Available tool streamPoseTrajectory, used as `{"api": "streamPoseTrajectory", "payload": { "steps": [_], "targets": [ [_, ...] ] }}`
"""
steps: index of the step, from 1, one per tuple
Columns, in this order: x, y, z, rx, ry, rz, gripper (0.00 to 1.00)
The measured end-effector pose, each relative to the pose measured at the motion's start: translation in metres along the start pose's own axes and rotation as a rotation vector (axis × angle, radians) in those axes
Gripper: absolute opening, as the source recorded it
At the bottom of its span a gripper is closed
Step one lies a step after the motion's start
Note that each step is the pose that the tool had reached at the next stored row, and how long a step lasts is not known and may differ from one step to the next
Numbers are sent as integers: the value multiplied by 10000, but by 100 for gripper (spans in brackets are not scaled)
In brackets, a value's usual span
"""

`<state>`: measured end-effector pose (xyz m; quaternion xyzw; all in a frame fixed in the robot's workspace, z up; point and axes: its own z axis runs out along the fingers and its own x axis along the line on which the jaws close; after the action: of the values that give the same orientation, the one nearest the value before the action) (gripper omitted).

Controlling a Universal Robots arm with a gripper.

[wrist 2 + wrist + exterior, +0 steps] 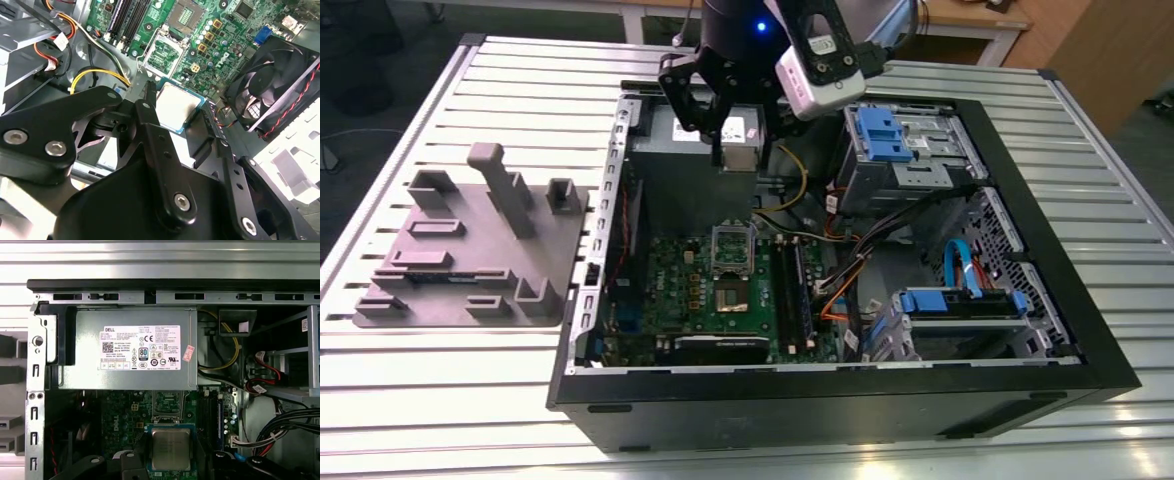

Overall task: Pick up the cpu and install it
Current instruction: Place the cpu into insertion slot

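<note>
Cpu held in the claw above the open computer case

A small silvery square with a green rim, the cpu hangs in the air over the motherboard, near the power supply end of the case. The claw is closed to the chip's width, pinching two opposite edges. This looks like the carrying step (pick-up done, installing not). Seating it should call for squaring the chip flat over the open socket.

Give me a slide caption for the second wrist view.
Gripper holds the silvery chip over the green circuit board.
</note>
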<state>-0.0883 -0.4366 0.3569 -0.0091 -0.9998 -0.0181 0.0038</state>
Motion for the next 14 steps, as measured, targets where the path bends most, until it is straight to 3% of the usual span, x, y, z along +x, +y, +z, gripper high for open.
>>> {"api": "streamPoseTrajectory", "payload": {
  "steps": [14],
  "targets": [
    [-1, -5, 35, 19, -1, 2, 47]
  ]
}}
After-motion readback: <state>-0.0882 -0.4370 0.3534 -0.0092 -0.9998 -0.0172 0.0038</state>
